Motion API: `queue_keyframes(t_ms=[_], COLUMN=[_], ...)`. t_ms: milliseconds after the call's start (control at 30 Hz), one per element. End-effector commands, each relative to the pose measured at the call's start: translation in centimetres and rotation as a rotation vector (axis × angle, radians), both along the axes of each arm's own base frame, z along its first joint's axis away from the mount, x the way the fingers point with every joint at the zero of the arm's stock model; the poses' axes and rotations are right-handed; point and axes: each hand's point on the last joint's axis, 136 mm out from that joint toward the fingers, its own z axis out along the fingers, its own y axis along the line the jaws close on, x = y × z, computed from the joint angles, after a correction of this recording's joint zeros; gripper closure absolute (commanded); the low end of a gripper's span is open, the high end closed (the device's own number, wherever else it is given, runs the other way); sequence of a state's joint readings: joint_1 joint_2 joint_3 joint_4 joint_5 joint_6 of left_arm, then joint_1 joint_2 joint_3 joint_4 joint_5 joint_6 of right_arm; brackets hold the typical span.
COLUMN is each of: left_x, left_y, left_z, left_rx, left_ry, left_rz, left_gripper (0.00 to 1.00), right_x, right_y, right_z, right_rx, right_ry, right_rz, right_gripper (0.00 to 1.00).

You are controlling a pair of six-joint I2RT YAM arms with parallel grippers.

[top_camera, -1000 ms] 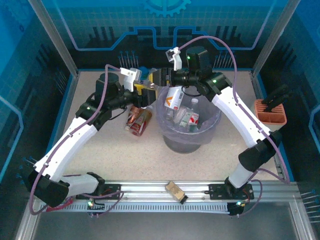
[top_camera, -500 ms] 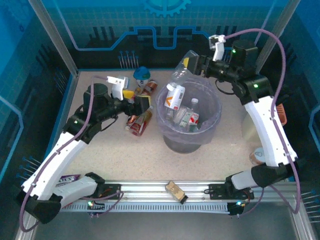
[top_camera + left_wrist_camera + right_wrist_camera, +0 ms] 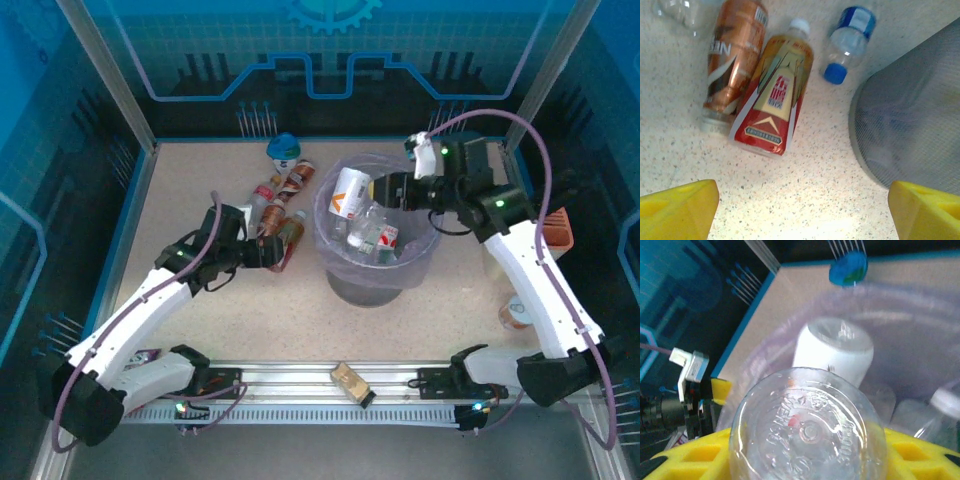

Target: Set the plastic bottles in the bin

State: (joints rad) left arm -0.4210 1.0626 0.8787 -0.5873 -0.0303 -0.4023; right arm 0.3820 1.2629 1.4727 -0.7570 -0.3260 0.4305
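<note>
Item, nearest the arm bases: small gold-brown box [image 3: 350, 381] at the front rail, no part of the task. Item: left gripper [image 3: 800, 215], jaws spread wide and empty, poised low over the table [image 3: 300, 325] just left of the bin [image 3: 372, 288]. Beneath it lay a red-labelled bottle [image 3: 774, 102] and a copper bottle [image 3: 735, 55], side by side and apparently touching, with a blue-capped bottle [image 3: 850, 42] just beyond, close to the bin's grey wall. Hazards judged here: so broad an opening could take in two bottles at once, or one pad could nudge a round bottle and send it rolling. The pad on the bin side stood near the wall and could strike or shove it on descent. Item: bin, mid-table, lavender liner, already holding several bottles, a white bottle [image 3: 348, 195] leaning at its far-left rim. Item: right gripper [image 3: 386, 190], jaws closed on a clear bottle [image 3: 807, 432], held over the bin's mouth toward the far rim. Hazard judged: released there, the bottle could land on the white one and tip out over the rim, or snag the loose liner. Item, farthest: a blue-topped tub [image 3: 284, 148] near the back wall, not yet collected, probably a long reach for either arm.
</note>
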Motion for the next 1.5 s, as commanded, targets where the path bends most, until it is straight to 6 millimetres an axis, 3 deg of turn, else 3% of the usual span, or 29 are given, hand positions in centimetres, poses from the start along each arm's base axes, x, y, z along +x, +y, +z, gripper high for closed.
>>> queue_keyframes(t_ms=[0, 133, 300, 400, 467, 733, 967, 1300, 1467], left_x=[0.8, 1.1, 1.1, 1.1, 1.1, 2.0, 3.9, 6.0, 5.6], left_y=[-0.6, -2.3, -2.0, -1.8, -1.5, -0.9, -0.5, -2.0, -2.2], left_z=[-1.4, -2.3, -3.5, -4.0, -4.4, -6.1, -6.5, -8.4, -10.6], left_rx=[-0.042, -0.122, -0.093, -0.070, -0.044, 0.048, 0.172, 0.275, 0.275], left_ry=[0.023, 0.039, 0.064, 0.070, 0.073, 0.099, 0.078, 0.067, 0.142], left_rz=[0.024, -0.010, -0.006, -0.008, -0.013, -0.016, -0.044, -0.209, -0.236], left_gripper=[0.12, 0.10, 0.10, 0.10, 0.10, 0.09, 0.08, 0.06, 0.13], right_x=[-1.0, -1.7, -1.7, -1.5, -1.5, -1.8, -1.1, -0.2, -1.2], right_y=[1.1, 1.6, 1.9, 2.1, 2.2, 0.5, -3.3, -6.5, -8.7], right_z=[-0.6, -3.5, -6.9, -7.8, -7.8, -3.8, 0.5, 2.9, 4.4], right_rx=[0.030, 0.000, 0.005, -0.002, -0.015, -0.109, -0.131, -0.068, -0.060], right_ry=[0.013, 0.075, 0.141, 0.154, 0.155, 0.064, -0.031, -0.092, -0.131], right_rz=[-0.010, -0.034, -0.077, -0.080, -0.072, -0.042, -0.113, -0.226, -0.280], right_gripper=[0.46, 0.45, 0.43, 0.41, 0.35, 0.00, 0.00, 0.00, 0.00])
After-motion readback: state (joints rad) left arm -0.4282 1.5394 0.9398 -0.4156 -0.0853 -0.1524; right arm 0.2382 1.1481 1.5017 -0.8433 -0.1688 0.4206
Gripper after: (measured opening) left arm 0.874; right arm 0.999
